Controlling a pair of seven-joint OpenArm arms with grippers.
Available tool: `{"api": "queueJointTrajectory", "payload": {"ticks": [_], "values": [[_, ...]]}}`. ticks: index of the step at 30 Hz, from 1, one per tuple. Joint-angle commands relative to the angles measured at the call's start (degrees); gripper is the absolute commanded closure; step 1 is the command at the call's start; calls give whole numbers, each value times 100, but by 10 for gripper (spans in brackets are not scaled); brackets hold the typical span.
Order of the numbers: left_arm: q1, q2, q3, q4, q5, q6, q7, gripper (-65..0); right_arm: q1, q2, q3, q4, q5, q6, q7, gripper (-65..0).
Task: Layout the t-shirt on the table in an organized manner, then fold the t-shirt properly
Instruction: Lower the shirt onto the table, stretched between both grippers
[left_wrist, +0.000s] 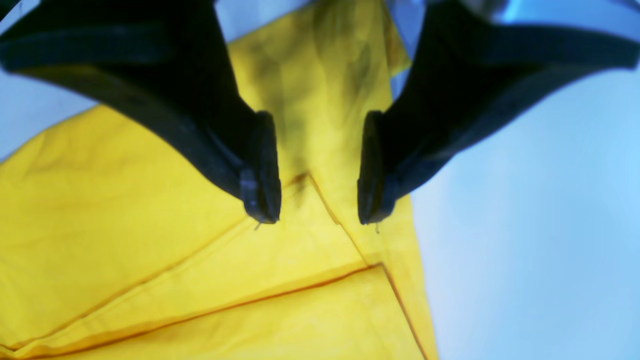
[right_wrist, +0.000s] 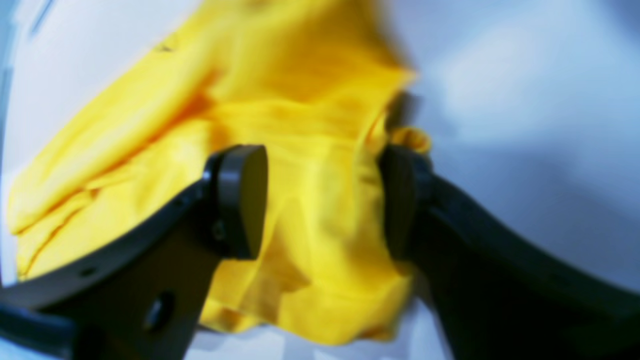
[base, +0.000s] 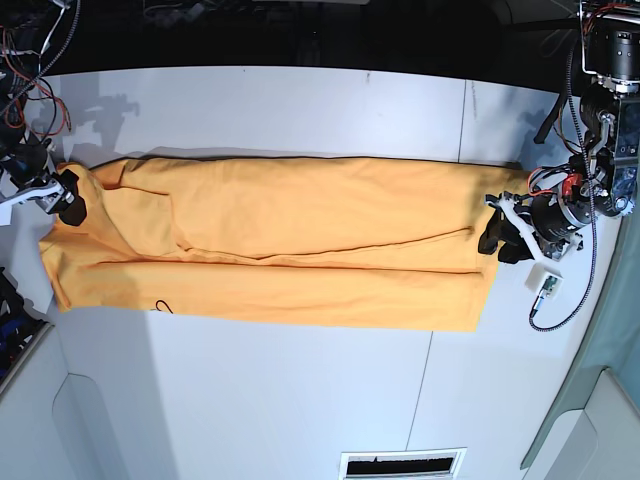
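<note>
Orange-yellow cotton, the t-shirt (base: 300, 240) is lying along the middle of the table (base: 300, 400) as a long band, its sides already lapped inward, probably so it can next be folded end to end. The left gripper (left_wrist: 318, 167) is hovering at one short end with jaws partly open, cloth beneath and nothing pinched. The right gripper (right_wrist: 325, 200) is straddling the other end, jaws somewhat wider; that view is blurred, so whether a pad is brushing the fabric I cannot tell. The white tabletop is showing a thin dark seam, with cables (base: 30, 60) hanging at the far corner.
</note>
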Motion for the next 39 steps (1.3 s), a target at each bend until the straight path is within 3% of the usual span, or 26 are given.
{"api": "queueJointTrajectory", "payload": {"ticks": [1,8,15,18,21,26,30,39], "values": [[-107,-52,-42,92,-57,4,-105,-289,81,195,57,87,9,4,146,-349],[-92,-52,-42,92,-37,0,-101,-289,638,195,57,85,-901,-85,586,-349],[-107,-50,-39,92,-24,7,-114,-289,1016,197,-306,-175,-1364,-190,673,-349],[-107,-52,-42,92,-20,289,-111,-290,1012,195,-595,-354,-1561,-389,883,-349],[-155,-52,-39,90,-17,286,-149,-290,1019,179,-684,-407,-1558,-396,1078,-349],[-374,-48,-39,74,4,457,-275,-290,1060,160,-691,-407,-1419,-334,1088,-164],[-675,4,-39,-282,114,542,-538,-290,1049,146,-691,-407,-1408,-181,1086,-82],[-1735,531,-39,-2371,289,535,-575,-290,1047,118,-688,-407,-1405,-184,938,-63]]}}
